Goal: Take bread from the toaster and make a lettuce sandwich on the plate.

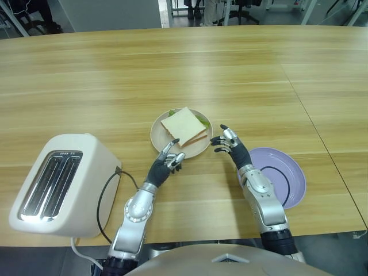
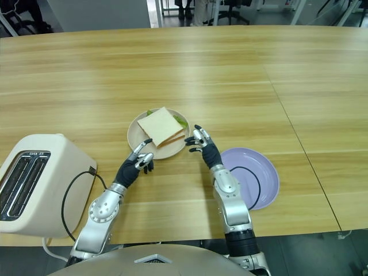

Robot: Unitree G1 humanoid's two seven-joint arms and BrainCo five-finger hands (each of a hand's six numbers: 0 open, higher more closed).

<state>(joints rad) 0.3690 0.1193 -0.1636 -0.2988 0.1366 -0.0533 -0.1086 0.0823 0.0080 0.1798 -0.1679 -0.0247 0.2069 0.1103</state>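
On round beige plate [image 1: 196, 149], square bread [image 1: 183, 127] tops leafy lettuce [image 1: 202, 121].

Green lettuce leaf [image 1: 203, 122] mostly hidden under square white top bread slice [image 1: 183, 126], only far edges peek out. Lower bread slice [image 1: 198, 140]: thin edge only. Boxy cream toaster [image 2: 34, 184] clipped at left edge in right eye view. Round purple plate [image 1: 290, 172] left part behind right forearm [image 1: 261, 195].

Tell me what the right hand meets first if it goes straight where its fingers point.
Probably the rim of the beige plate, then the sandwich on it. The right hand is just beside it; height unclear.
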